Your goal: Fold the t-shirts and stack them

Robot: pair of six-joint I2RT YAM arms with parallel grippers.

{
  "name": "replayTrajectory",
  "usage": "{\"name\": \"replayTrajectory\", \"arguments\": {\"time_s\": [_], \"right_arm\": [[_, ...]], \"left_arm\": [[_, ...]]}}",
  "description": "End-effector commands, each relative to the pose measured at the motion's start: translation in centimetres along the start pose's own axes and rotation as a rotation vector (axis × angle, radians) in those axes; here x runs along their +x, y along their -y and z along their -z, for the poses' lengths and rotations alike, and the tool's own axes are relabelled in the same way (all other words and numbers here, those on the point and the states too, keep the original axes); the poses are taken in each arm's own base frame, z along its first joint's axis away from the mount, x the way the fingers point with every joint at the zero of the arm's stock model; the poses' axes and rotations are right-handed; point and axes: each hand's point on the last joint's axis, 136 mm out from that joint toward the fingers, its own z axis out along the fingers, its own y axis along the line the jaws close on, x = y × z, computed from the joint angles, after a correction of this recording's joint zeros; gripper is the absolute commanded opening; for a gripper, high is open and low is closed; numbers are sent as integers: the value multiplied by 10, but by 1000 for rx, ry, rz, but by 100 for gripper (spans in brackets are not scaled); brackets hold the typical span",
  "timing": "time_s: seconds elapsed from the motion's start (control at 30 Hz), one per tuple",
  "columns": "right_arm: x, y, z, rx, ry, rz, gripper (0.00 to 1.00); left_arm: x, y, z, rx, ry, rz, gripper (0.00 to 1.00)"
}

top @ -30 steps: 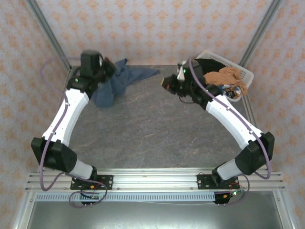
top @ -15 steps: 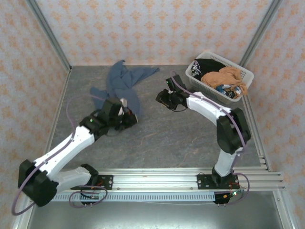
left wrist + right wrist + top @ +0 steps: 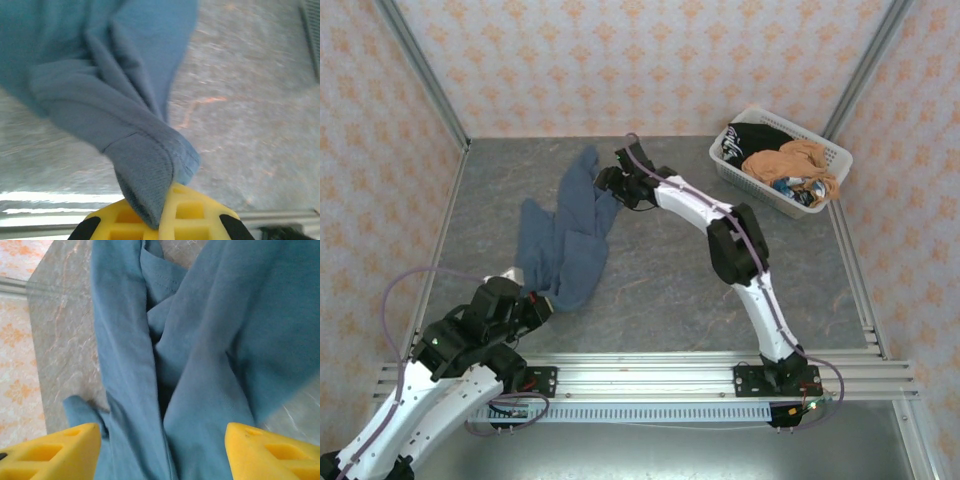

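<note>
Down at the near left, the left pincer (image 3: 528, 300) is clamped tight on a corner of the slate-blue t-shirt (image 3: 570, 235). In its wrist view the stitched hem bunches into a thick fold pinched in the yellow, ribbed fingers (image 3: 200, 212), and the soft cloth (image 3: 115, 90) fans away from there in loose ridges. The shirt lies on the grey, marble-veined table (image 3: 670, 280) as a long rumpled strip, running from that pincer up and away towards the middle of the far side, creased lengthwise and narrower at its far end.

At that far end sits the right pincer (image 3: 610, 183), its yellow fingers standing well apart over the shirt; between them the wrist view shows folds of matte blue knit (image 3: 200, 365) and a seamed edge.

At the far right corner stands a white plastic lattice basket (image 3: 755, 190), rectangular with rounded corners. Inside it lies a black t-shirt (image 3: 752, 137) with white print, and beside that a crumpled orange-tan t-shirt (image 3: 790, 160) heaped up to the rim.
</note>
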Motion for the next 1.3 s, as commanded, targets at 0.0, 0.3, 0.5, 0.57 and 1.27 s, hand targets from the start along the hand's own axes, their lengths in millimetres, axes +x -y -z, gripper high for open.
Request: {"name": "replayTrajectory", "arguments": {"time_s": [0.0, 0.3, 0.5, 0.57, 1.27], "right_arm": [[-3, 26, -25, 83, 24, -61, 64], [-16, 93, -7, 296, 101, -181, 0], [-33, 158, 84, 330, 224, -337, 0], [-18, 187, 108, 370, 207, -380, 0], [47, 208, 248, 499, 98, -298, 53]], "left_arm": [[-12, -53, 15, -232, 125, 106, 0], [-51, -38, 7, -257, 295, 144, 0], [-85, -26, -32, -358, 295, 109, 0], [-98, -34, -47, -420, 272, 146, 0], [-124, 38, -95, -474, 33, -221, 49]]}}
